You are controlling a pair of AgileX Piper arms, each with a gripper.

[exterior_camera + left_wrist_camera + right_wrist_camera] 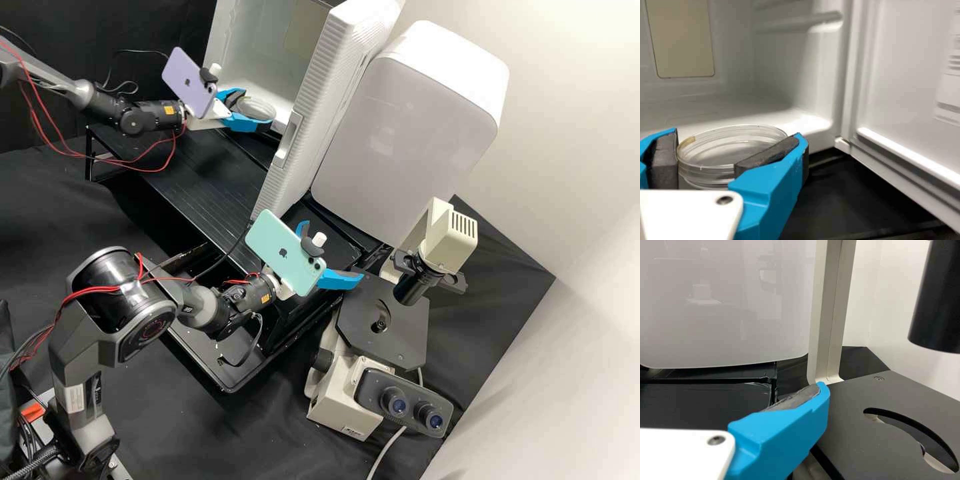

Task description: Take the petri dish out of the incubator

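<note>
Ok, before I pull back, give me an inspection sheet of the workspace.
Surface: black bench, black cloth in front.
Job's things: dish low at the open front of the incubator; door swung open.
Clutter: nothing seen.
Claws: left claw shut on the dish, a pad on each side; right claw beside the microscope.
Cables: red wires along both arms; black cable looped under the right arm; grey cord from the microscope.
Surroundings: white wall.
</note>
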